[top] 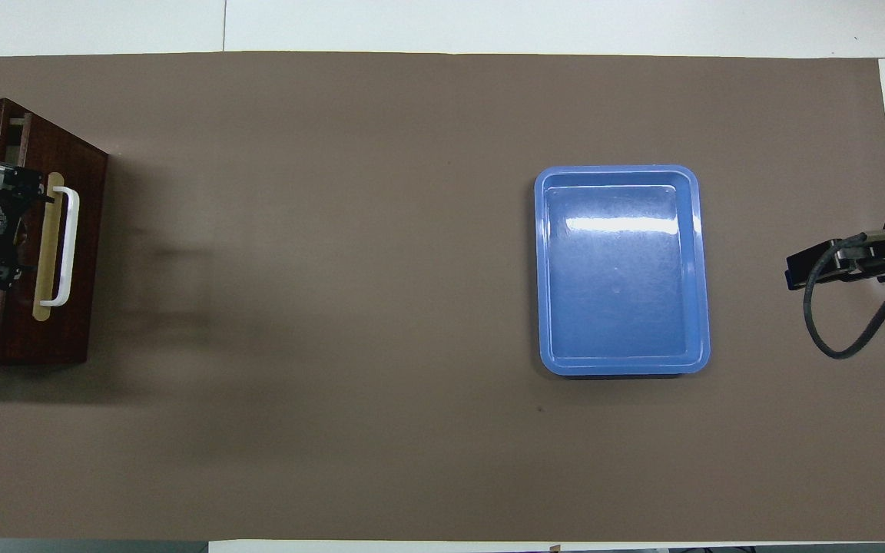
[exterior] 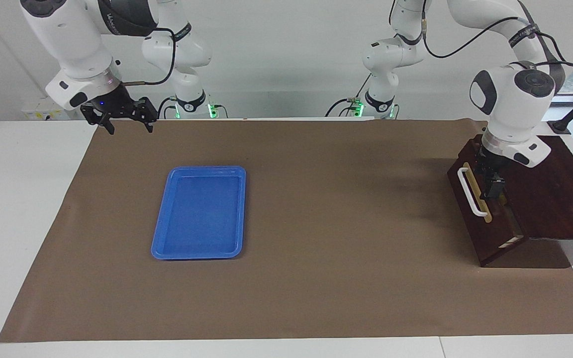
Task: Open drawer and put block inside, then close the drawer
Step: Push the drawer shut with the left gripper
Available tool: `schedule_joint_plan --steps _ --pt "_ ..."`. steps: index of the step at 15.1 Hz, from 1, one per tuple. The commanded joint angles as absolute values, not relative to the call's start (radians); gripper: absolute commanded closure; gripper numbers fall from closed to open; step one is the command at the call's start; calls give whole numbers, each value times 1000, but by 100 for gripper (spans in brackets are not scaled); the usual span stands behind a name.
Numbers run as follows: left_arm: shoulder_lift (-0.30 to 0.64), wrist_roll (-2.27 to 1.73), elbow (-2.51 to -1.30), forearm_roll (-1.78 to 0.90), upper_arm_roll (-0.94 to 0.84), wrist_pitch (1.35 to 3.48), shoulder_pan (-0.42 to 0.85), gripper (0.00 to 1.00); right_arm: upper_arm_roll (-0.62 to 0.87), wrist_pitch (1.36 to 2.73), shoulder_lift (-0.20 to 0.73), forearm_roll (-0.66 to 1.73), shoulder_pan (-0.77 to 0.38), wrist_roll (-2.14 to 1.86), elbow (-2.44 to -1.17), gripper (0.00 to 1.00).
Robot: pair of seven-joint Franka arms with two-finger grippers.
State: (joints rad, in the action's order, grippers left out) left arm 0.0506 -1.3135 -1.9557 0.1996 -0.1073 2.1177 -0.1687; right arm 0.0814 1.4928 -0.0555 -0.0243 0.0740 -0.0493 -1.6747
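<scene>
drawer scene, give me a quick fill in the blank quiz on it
1. The drawer is almost fully ____.
2. Its white handle sits on a ____ strip.
3. The left claw is at the drawer's ____ edge.
4. The blue tray holds ____.

Missing words: closed; tan; top; nothing
</scene>
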Motion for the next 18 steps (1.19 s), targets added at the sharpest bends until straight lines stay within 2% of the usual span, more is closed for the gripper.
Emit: schedule_joint_plan --steps 1,6,10,13,15,18 --pt "46 -1289 -1968 215 -109 2140 -211 0 87 1489 -72 -28 89 -75 -1687 0" --pt "52 -1285 -1945 215 -110 2132 -210 0 89 1489 -72 -28 89 -75 -1687 0" --pt "55 -1264 -1781 151 -118 1921 -115 0 89 1489 -72 -28 89 -75 -1687 0" --pt "45 -1102 -1701 103 -118 1787 -28 0 89 1489 -72 -28 89 -75 -1687 0" --pt "55 -1037 -1629 48 -120 1726 -20 0 87 1489 -72 -28 89 -75 -1687 0" --pt "26 -794 -1620 9 -123 1649 -18 0 87 1489 -72 -26 89 -75 -1687 0"
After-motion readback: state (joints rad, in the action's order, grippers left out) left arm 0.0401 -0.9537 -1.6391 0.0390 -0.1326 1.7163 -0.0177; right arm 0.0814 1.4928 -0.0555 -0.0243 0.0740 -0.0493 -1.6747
